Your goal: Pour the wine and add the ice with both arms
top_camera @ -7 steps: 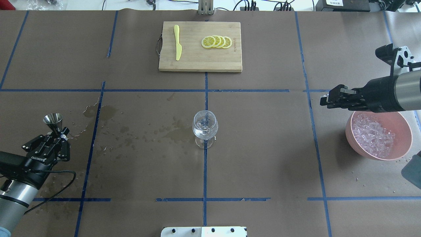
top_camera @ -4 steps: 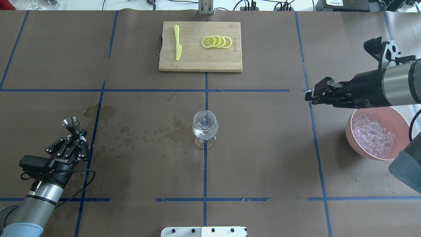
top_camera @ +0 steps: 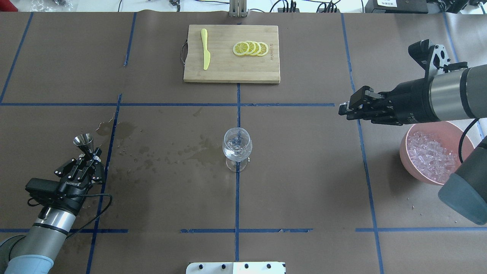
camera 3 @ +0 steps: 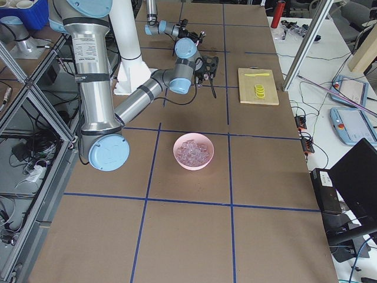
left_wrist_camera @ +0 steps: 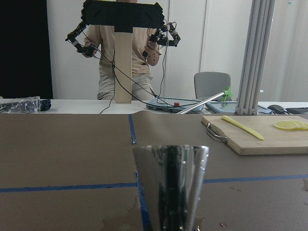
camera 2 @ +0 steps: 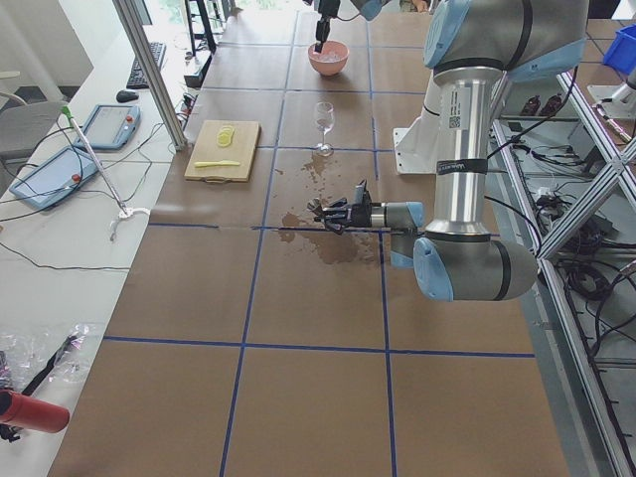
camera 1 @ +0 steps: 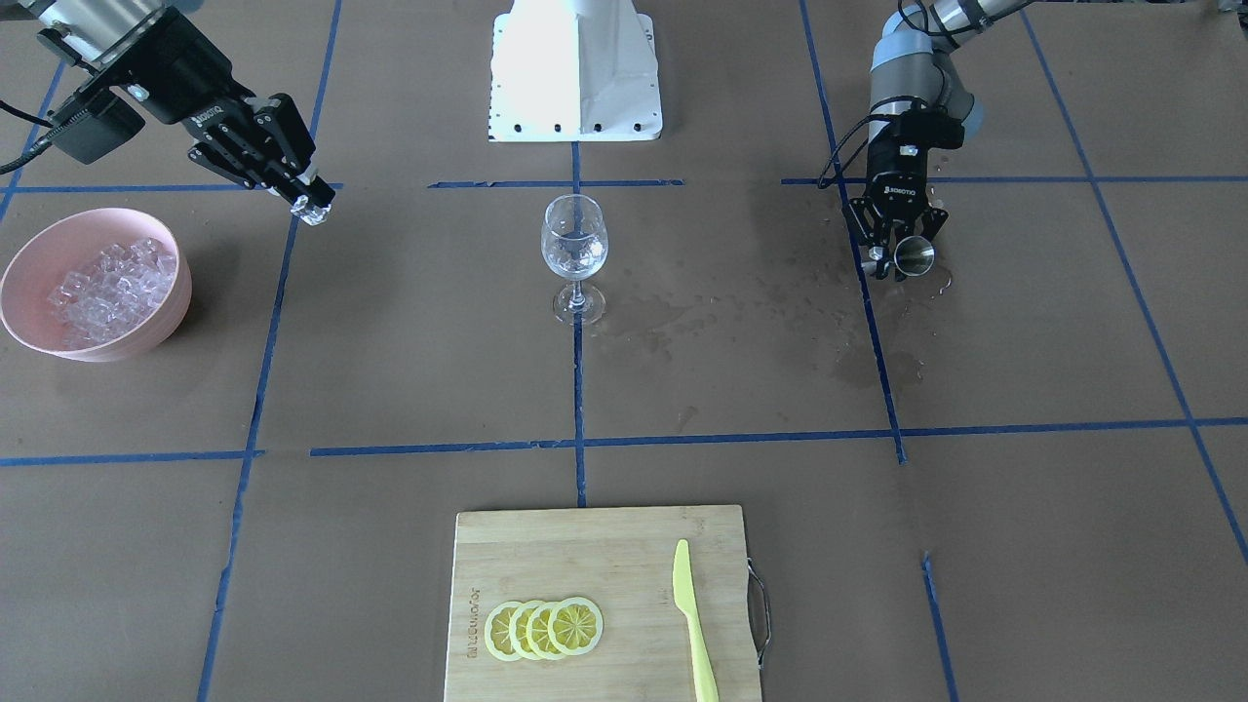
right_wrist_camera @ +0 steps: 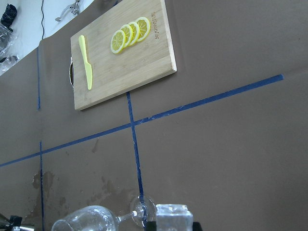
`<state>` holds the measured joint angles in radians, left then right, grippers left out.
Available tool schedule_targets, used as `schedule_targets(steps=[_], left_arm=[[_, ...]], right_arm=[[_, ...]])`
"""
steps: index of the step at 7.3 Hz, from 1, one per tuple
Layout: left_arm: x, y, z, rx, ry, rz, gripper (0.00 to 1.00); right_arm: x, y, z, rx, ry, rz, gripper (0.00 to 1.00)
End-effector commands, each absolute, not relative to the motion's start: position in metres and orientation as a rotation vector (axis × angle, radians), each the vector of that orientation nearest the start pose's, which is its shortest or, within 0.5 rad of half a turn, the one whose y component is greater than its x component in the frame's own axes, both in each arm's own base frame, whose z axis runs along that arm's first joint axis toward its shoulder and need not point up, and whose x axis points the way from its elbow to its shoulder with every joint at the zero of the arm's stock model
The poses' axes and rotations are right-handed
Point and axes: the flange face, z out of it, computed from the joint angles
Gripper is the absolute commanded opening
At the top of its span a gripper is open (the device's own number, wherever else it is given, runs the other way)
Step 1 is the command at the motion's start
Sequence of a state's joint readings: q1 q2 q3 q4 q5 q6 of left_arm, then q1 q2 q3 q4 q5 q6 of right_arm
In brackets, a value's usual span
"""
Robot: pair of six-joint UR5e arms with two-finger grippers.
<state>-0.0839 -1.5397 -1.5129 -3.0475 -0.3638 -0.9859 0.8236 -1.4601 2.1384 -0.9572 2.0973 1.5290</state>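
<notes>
Ice cube (right_wrist_camera: 173, 215), clamped in right pincer (camera 1: 308, 202), far from glass (camera 1: 574, 244)

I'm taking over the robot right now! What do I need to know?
Left gripper: shut on the small steel cone-shaped measuring cup, upright, by the wet patches.
Right gripper: shut on one clear ice cube, between the pink bowl of heaped ice and the clear stemmed wine glass.
Done: the glass seems to hold a little clear liquid.
Left: drop the cube into the glass.
</notes>
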Motion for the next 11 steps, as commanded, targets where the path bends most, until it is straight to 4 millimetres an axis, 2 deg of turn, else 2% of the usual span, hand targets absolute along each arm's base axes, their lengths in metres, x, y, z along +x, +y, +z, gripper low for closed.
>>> schedule_targets(steps=[1,2,3,5,9,11], left_arm=[[0.407,-0.266,0.532,1.304,0.778,-0.432,0.07],[0.406,-0.268,0.532,1.308,0.769,-0.425,0.19],[0.405,-0.269,0.532,1.31,0.766,-0.426,0.25],[0.404,-0.271,0.532,1.31,0.763,-0.426,0.26],[0.403,-0.272,0.533,1.308,0.763,-0.423,0.35],[0.404,-0.273,0.532,1.309,0.764,-0.425,0.34]], right_arm=[[-0.26,-0.393,0.265,0.115,-1.333,0.314,0.0],[-0.262,-0.391,0.266,0.112,-1.333,0.31,0.0],[-0.265,-0.389,0.264,0.11,-1.336,0.304,0.0],[-0.267,-0.389,0.26,0.112,-1.343,0.297,0.0],[-0.271,-0.387,0.259,0.107,-1.344,0.289,0.0],[-0.273,-0.386,0.26,0.104,-1.343,0.287,0.0]])
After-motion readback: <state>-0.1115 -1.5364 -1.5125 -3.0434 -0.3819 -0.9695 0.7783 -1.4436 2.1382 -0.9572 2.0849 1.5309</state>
